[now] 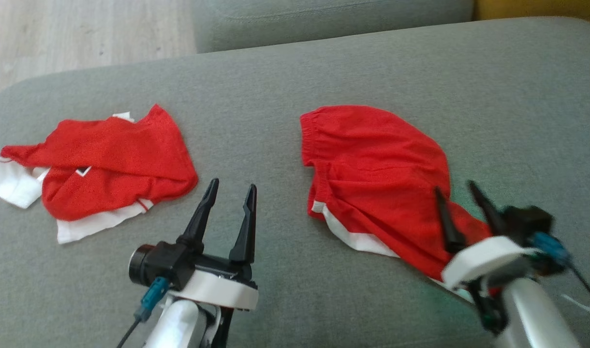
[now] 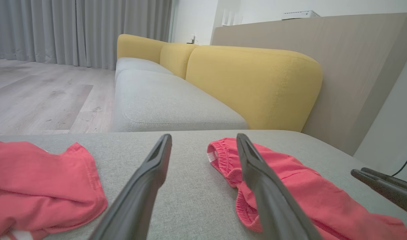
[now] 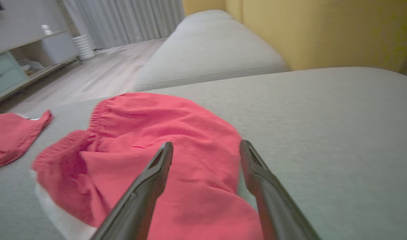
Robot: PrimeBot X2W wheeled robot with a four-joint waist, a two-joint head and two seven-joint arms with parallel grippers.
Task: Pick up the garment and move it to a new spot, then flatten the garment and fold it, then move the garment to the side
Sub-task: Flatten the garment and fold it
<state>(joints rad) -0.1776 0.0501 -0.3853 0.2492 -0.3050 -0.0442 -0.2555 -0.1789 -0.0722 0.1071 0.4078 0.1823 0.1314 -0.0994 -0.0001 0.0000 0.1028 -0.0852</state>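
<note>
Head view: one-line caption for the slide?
Open left claw and right claw over a grey sofa cushion, the right above red shorts; crumpled red-and-white garment at left.

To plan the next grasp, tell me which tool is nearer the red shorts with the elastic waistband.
Right. The right tool is over the near corner of the red elastic-waist shorts; the left tool is apart to their left, above bare grey sofa cushion.

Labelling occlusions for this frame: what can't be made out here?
Head view: near hem of the red shorts, hidden behind the right gripper and its wrist.
Head view: whether that gripper touches the cloth; motion blur smears it.
Left wrist view: the other red garment, cut off by left and bottom edges.
Right wrist view: the shorts' near end, cut off by the bottom edge.
</note>
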